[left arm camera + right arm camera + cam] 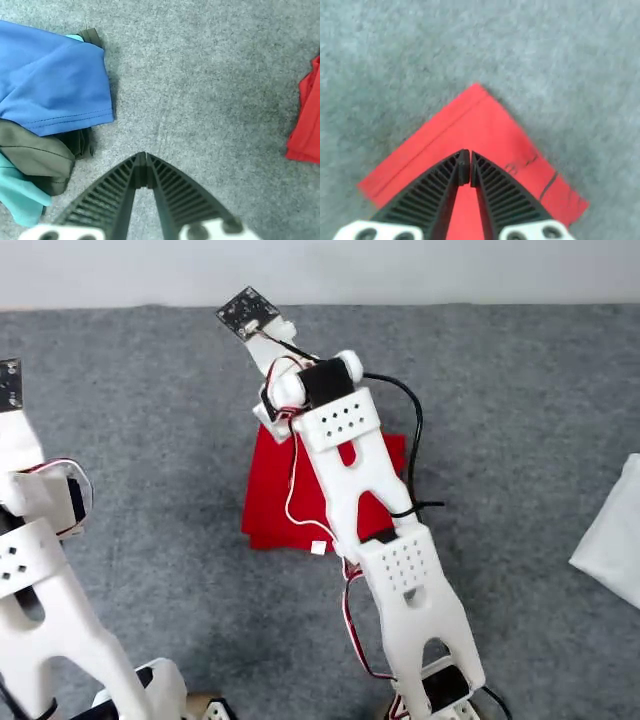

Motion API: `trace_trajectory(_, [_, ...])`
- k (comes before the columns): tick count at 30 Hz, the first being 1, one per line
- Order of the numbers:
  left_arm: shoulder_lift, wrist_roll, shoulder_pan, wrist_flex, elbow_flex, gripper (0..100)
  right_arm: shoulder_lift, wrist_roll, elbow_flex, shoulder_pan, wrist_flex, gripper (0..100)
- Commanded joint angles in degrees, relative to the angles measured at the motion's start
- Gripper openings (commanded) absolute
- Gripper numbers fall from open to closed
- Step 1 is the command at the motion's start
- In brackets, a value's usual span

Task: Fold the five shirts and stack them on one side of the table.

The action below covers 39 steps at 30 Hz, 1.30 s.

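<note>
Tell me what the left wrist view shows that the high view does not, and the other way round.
Left wrist view, not the high view: a pile of a blue shirt, a dark shirt and a teal shirt, with the shut left gripper over the grey table beside it.
High view, not the left wrist view: a white shirt at the table's right edge, and the right arm stretched over the red shirt.
Both: the folded red shirt and the grey table.
</note>
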Motion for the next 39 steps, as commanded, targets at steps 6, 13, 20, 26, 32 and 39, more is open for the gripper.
trace_trajectory(6, [-1.58, 0.44, -0.44, 1.14, 2.15, 1, -26.15, -11.52, 37.89, 2.68, 2.42, 10.2])
trace_trajectory(13, [-1.14, 0.18, -0.35, 0.88, 2.51, 1, -24.40, -28.57, 43.96, 6.81, 1.10, 27.0])
trace_trajectory(20, [-1.14, -2.64, -0.35, 0.79, 2.51, 1, -14.02, -40.97, 43.96, 9.71, 1.63, 33.1])
trace_trajectory(26, [-1.05, -2.64, -0.35, 0.70, 2.59, 1, -11.12, -40.97, 43.87, 9.80, 1.63, 33.0])
trace_trajectory(32, [-1.05, -2.37, -0.35, 0.79, 2.59, 1, -7.96, -41.23, 43.87, 10.15, 1.36, 32.9])
trace_trajectory(39, [-1.05, -2.37, -0.35, 0.97, 2.59, 1, -1.71, -41.14, 43.78, 11.03, -1.10, 32.9])
